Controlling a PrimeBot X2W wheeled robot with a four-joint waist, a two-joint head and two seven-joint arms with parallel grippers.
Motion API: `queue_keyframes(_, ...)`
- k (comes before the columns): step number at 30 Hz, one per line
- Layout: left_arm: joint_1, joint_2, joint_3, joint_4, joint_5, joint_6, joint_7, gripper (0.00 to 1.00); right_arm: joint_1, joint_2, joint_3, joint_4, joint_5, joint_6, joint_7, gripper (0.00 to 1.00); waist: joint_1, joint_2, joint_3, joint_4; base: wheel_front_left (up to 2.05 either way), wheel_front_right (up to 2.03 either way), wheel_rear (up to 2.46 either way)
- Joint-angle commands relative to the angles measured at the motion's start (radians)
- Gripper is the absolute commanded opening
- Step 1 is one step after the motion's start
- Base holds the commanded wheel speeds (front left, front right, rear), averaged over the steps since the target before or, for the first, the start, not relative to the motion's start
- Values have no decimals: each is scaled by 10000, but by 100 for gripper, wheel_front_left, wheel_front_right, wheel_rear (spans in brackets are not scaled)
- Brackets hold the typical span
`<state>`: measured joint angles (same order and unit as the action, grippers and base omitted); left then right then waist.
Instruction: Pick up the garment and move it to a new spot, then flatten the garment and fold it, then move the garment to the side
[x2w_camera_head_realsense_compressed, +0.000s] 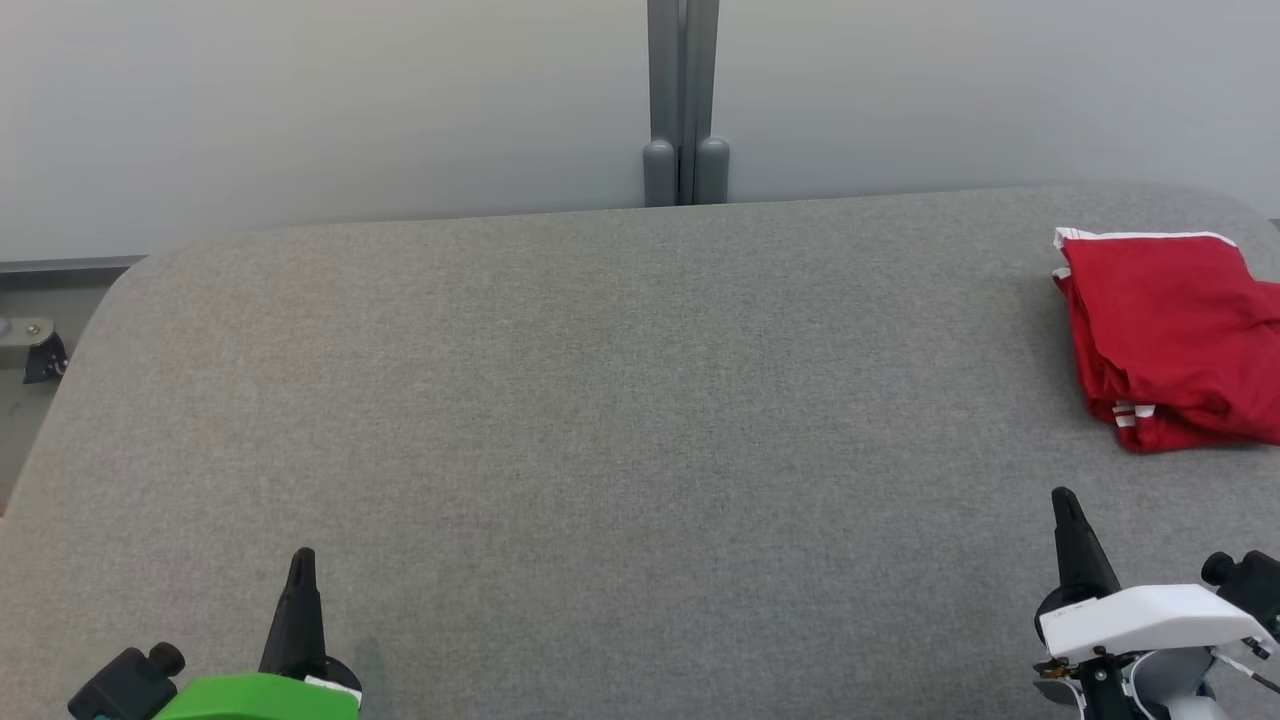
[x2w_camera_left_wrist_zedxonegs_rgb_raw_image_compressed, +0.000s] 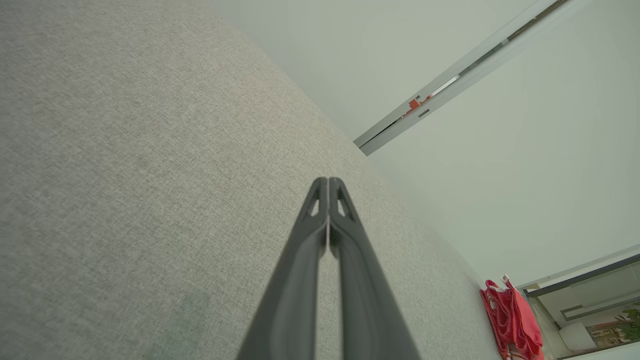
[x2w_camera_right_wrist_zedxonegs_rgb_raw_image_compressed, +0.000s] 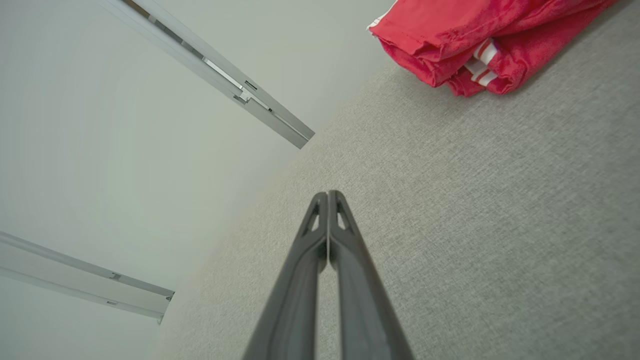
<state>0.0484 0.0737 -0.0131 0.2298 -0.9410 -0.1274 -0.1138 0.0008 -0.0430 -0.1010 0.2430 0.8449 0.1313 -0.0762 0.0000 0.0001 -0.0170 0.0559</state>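
Hands: left hand (x2w_camera_head_realsense_compressed: 302, 565), right hand (x2w_camera_head_realsense_compressed: 1066, 505) closed, empty.
Risk: nudge tips folded red garment (x2w_camera_head_realsense_compressed: 1170, 330) off grey fabric counter (x2w_camera_head_realsense_compressed: 600, 400).

The wide grey fabric-covered tabletop (x2w_camera_head_realsense_compressed: 600, 420) lies open before me, from its rounded left corner across the middle, and I can pass freely over it. One obstacle lies on it: the folded red cloth garment with white stripes (x2w_camera_head_realsense_compressed: 1170, 340), near the far right edge. Behind, the pale flat wall (x2w_camera_head_realsense_compressed: 300, 100) and its grey vertical post (x2w_camera_head_realsense_compressed: 683, 100) close the way.
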Motion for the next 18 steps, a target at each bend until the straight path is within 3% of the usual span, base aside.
queue_keyframes(1, -300, 83, 55, -95, -342, -31, 78, 0, -263, -59, -31, -120, 347, -2, 77, 0, 0, -1, 4, -10, 0, 0, 0)
queue_keyframes(18, -664, 114, 254, -42, -2224, -37, 570, 0, -522, -70, -62, -88, 2368, -4, 591, 0, 0, -1, 46, -127, 0, 0, 0)
